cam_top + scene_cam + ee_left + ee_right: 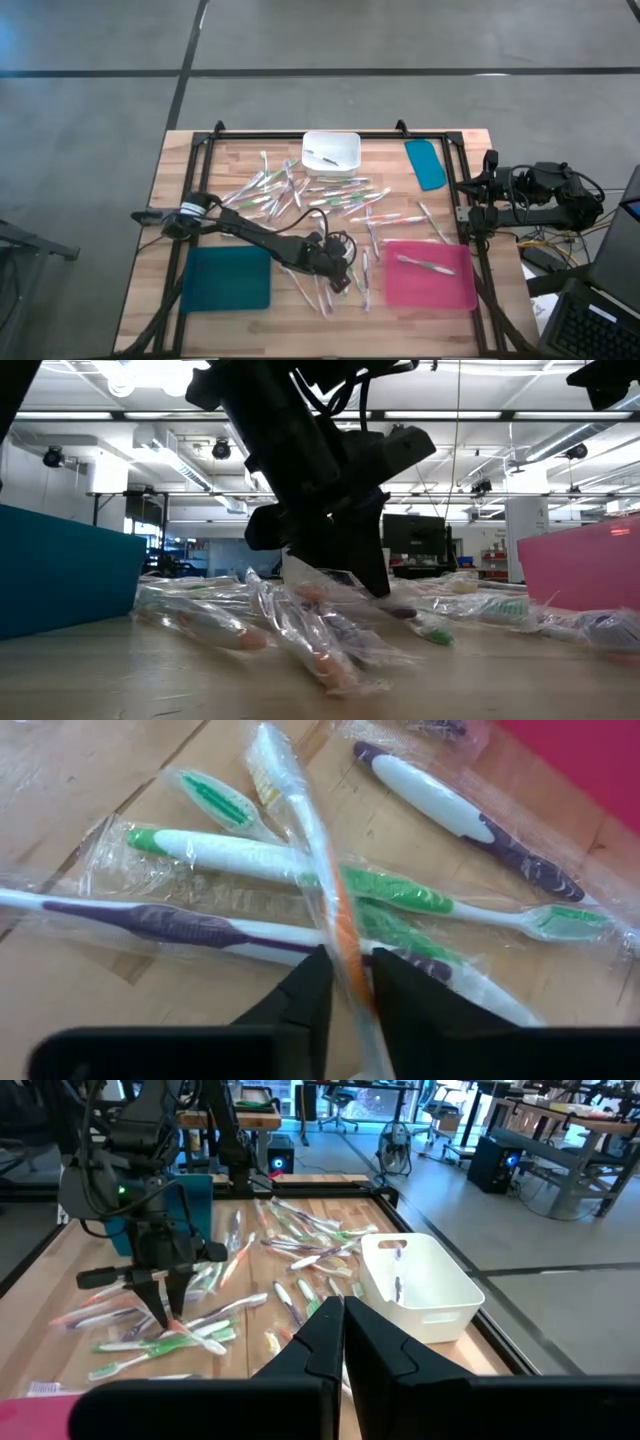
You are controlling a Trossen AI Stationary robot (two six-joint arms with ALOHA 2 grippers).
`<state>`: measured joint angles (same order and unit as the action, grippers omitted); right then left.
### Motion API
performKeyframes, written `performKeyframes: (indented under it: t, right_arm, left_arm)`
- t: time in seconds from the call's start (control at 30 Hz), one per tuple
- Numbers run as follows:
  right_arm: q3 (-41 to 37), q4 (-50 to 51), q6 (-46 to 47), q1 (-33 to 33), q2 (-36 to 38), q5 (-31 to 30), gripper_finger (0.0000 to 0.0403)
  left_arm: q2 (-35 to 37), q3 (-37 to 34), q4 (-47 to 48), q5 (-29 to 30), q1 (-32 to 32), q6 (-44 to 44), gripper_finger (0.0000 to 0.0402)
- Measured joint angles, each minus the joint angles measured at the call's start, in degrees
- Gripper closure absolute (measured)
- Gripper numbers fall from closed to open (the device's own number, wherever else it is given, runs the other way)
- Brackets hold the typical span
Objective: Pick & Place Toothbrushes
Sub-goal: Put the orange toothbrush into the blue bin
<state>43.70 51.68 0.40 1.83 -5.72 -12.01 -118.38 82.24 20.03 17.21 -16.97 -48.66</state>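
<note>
Left wrist view shows the step in hand best: the left end effector (348, 982) has its two dark fingers pinched around an orange-handled toothbrush (325, 890) in a clear wrapper, which lies across a green-and-white toothbrush (300, 865) and a purple one (170, 923) on the wooden bench (70, 780). This looks like the grasp part of a pick, with the brush not clearly off the pile. In the high view that end effector (338, 270) sits near the front of the bench, between the dark teal tray (228, 278) on the left and the pink tray (430, 275) on the right, at the near end of the scattered toothbrushes (310, 190). The next move, in my judgement, calls for a straight lift so the neighbouring wrappers do not drag along, then a carry to a tray or the white bin (331, 151) at the far edge. The right end effector (343, 1342) waits closed and empty at the bench's right edge.
</note>
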Motion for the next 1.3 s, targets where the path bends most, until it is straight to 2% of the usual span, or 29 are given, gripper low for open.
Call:
performKeyframes:
  t: [0.2,0.47,0.73,1.03,1.17,1.3]
  right_arm:
    - [0.0,0.0,-0.01,0.0,0.0,0.0,0.0394]
    - [0.0,0.0,-0.02,0.0,0.0,0.0,0.0394]
    - [0.0,0.0,0.0,0.0,0.0,0.0,0.0394]
    - [0.0,0.02,-0.01,0.02,0.0,0.0,0.0394]
    - [0.0,0.02,0.0,0.02,0.0,0.01,0.0394]
    - [0.0,0.02,-0.02,0.02,0.0,0.0,0.0394]
  left_arm:
    - [0.32,0.0,-1.72,-0.02,0.0,1.13,0.0387]
    - [5.51,-0.02,-0.94,1.3,0.42,7.73,0.0376]
    - [17.08,-0.02,2.9,2.77,0.4,21.29,0.0381]
    - [31.39,-0.02,16.46,3.09,0.02,37.53,0.0379]
    - [37.0,-0.04,27.58,3.67,0.0,41.22,0.0379]
    - [41.88,-0.07,37.91,3.02,-0.57,38.65,0.0379]
